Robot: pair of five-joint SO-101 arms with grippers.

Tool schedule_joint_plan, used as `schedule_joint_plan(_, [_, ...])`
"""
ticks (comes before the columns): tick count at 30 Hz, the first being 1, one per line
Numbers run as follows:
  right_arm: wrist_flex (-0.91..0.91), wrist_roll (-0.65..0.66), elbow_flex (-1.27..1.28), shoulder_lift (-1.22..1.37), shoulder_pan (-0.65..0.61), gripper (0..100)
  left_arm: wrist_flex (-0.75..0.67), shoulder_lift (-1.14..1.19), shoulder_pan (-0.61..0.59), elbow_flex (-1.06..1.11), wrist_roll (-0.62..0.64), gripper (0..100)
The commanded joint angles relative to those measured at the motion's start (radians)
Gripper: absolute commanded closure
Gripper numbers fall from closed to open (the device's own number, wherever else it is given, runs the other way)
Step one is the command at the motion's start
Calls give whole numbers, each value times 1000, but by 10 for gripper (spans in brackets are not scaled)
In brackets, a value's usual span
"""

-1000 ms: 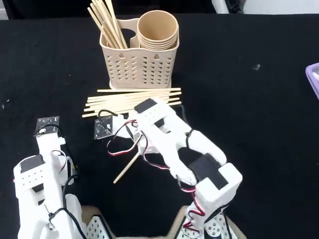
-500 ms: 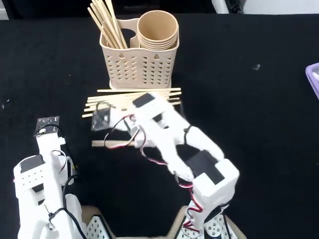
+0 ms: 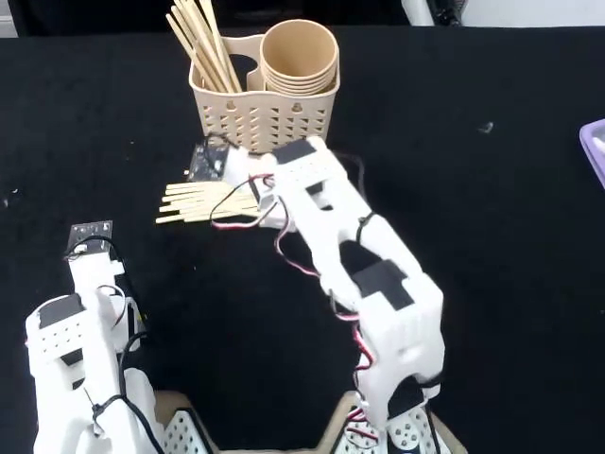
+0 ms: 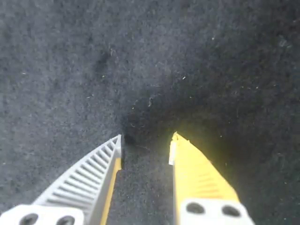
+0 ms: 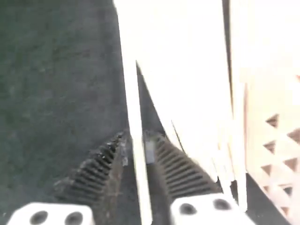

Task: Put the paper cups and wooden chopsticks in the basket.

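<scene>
A beige perforated basket stands at the back of the black table, with stacked paper cups in one side and several wooden chopsticks upright in the other. More chopsticks lie in a pile just in front of it. My right gripper is just opening around one chopstick, over the pile beside the basket wall. In the high view it sits at the basket's front left corner. My left gripper is open over bare black cloth at the front left.
A purple object pokes in at the right edge. The right arm's white links stretch from the front centre to the basket, over the pile's right half. Black cloth covers the table.
My right gripper lifted the single chopstick that lay apart at the front and carried it back and up to the basket's front. The left arm has not moved.
</scene>
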Motion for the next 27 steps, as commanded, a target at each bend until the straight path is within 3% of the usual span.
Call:
schedule_joint_plan(1, [35, -31, -91, 2, 18, 712, -17, -5, 13, -4, 6, 827])
schedule_joint_plan(8, [32, -18, -79, 12, -2, 760, -15, -5, 13, -4, 6, 827])
schedule_joint_plan(19, [-5, -18, -76, 136, 0, 716, -15, -5, 13, -4, 6, 827])
schedule_joint_plan(21, [2, -18, -71, 136, 0, 755, -15, -5, 13, -4, 6, 827])
schedule_joint_plan(27, [52, -21, -76, 128, -12, 993, -15, -5, 13, -4, 5, 827])
